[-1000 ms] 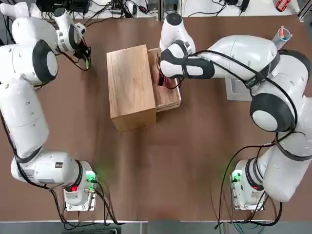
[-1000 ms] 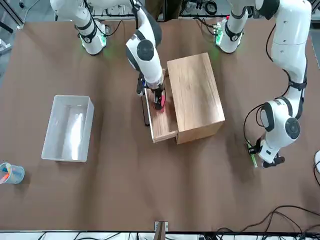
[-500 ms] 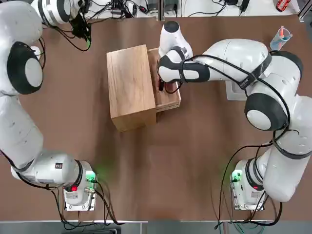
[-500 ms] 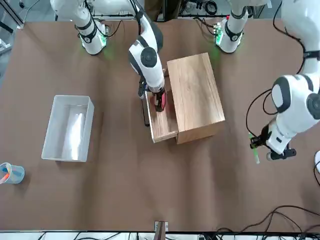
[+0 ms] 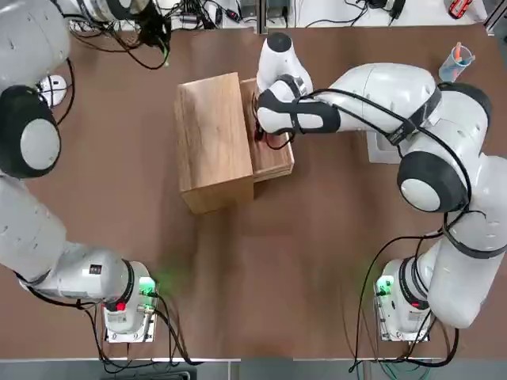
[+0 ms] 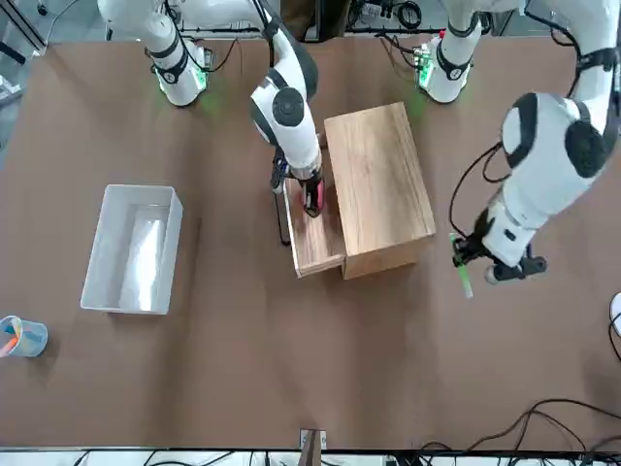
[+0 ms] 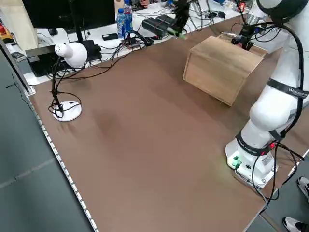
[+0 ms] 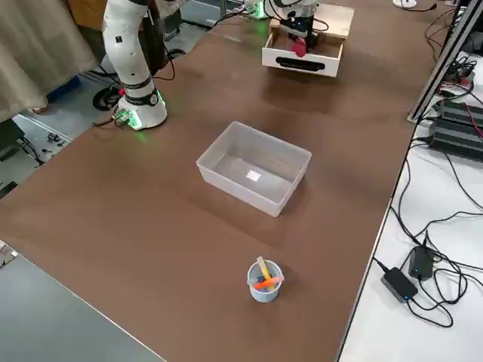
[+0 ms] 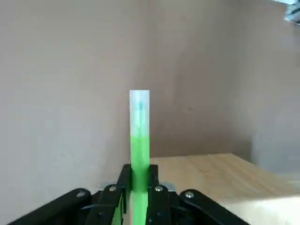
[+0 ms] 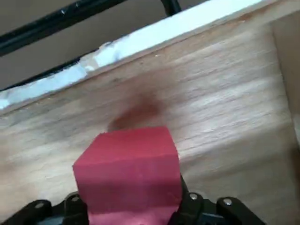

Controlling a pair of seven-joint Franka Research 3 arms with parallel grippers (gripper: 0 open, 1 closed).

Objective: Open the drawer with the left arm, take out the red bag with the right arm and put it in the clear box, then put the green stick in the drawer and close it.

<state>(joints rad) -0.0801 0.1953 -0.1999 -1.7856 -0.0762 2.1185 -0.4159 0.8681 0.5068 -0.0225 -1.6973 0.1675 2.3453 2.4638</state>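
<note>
Gripping red bag [image 10: 127, 171] — right gripper [image 6: 312, 200] inside drawer [image 6: 315, 243]

i work at a wide brown table [image 7: 145, 140] with a pale edge strip. off my left side a white desk lamp [image 7: 67, 72] stands on its round base, its cable trailing. behind it a dark monitor [image 7: 67, 12] and water bottles [image 7: 124, 21] sit on a white bench. off my right, cables and a black power brick [image 8: 396, 283] lie on another white surface. the floor [image 7: 29, 183] is grey.
</note>
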